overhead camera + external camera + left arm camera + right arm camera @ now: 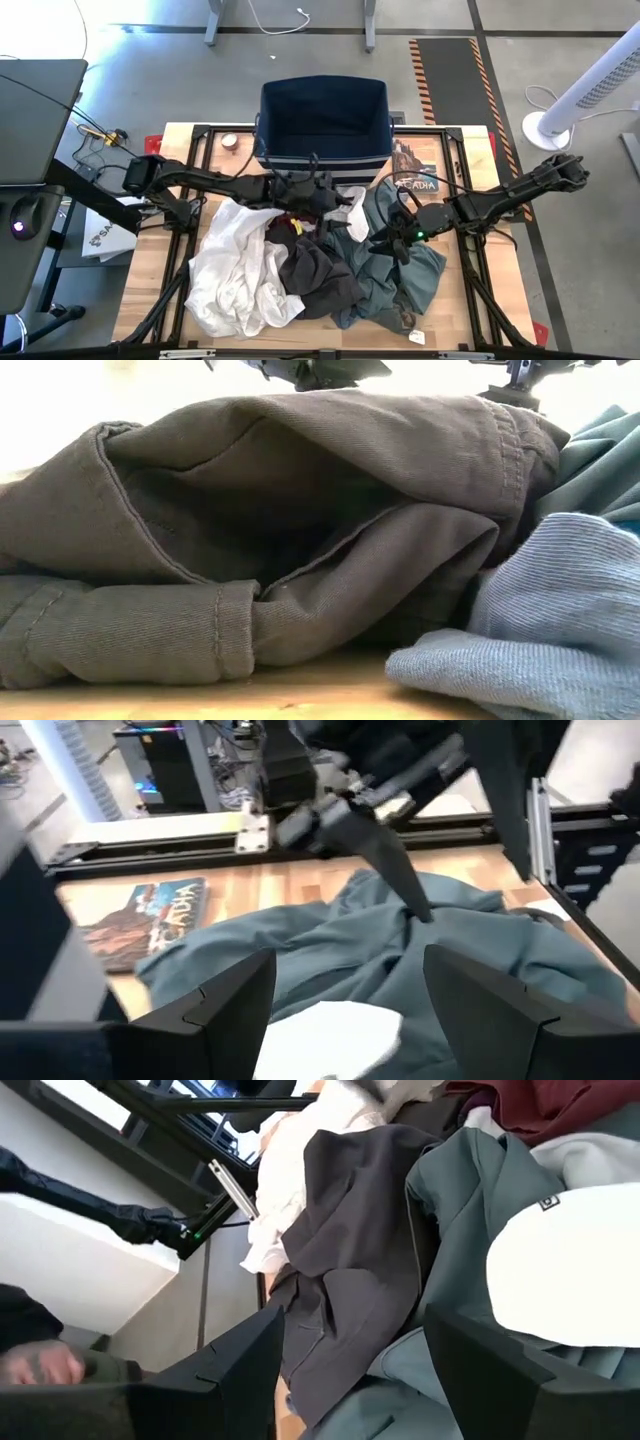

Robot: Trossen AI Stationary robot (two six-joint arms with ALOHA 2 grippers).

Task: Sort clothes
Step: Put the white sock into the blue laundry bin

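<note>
I have both arms over the pile of clothes in the middle of the table point(175, 135). My left gripper point(335, 198) sits above the heap's far edge, just in front of the navy bin point(323, 120); through its wrist camera the fingers stand wide apart with nothing between them. My right gripper point(392, 240) hangs over the grey-green shirt point(405, 275), fingers also spread and empty as far as I can see.

The white garment point(235, 270) spills to the left, the dark trousers point(318, 275) lie in the centre, the shirt to the right, and a bit of maroon point(282, 226) shows under the left arm.

My worry is the overlap. The trousers lie partly over the shirt and against the white piece, so a pinch here would likely drag two garments at once. The grippers are also near each other, and from the left wrist I see the right arm's fingers close ahead, so reaching for the same fold risks a collision.
</note>
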